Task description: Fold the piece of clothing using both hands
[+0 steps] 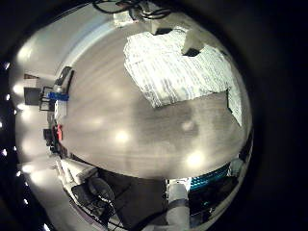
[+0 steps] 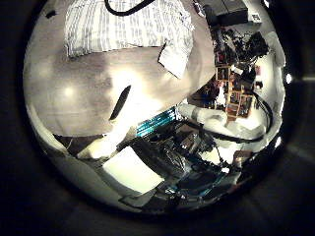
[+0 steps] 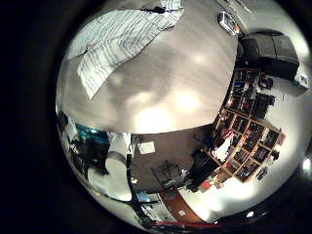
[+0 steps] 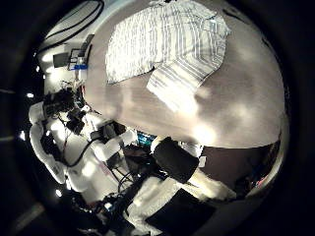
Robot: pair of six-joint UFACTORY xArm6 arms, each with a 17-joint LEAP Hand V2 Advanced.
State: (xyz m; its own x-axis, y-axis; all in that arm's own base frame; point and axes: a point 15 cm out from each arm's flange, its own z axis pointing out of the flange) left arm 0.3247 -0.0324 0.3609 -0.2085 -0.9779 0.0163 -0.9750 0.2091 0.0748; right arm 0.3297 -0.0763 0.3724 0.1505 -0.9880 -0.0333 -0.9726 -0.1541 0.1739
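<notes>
Grey tabletop (image 4: 236, 98) fills all four palm views, and a striped shirt (image 4: 167, 44) lies flat on it, well away from every camera. It sits upper right in the left little-finger view (image 1: 178, 63), top in the left thumb view (image 2: 123, 25), upper left in the right little-finger view (image 3: 122, 39). Neither robot hand touches or holds it; how far either robot hand is open, I cannot tell.

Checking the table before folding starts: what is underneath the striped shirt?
The light striped short-sleeved shirt lies spread flat on the rectangular wooden table. Only tabletop shows around it; anything beneath the cloth is covered and cannot be seen.
</notes>
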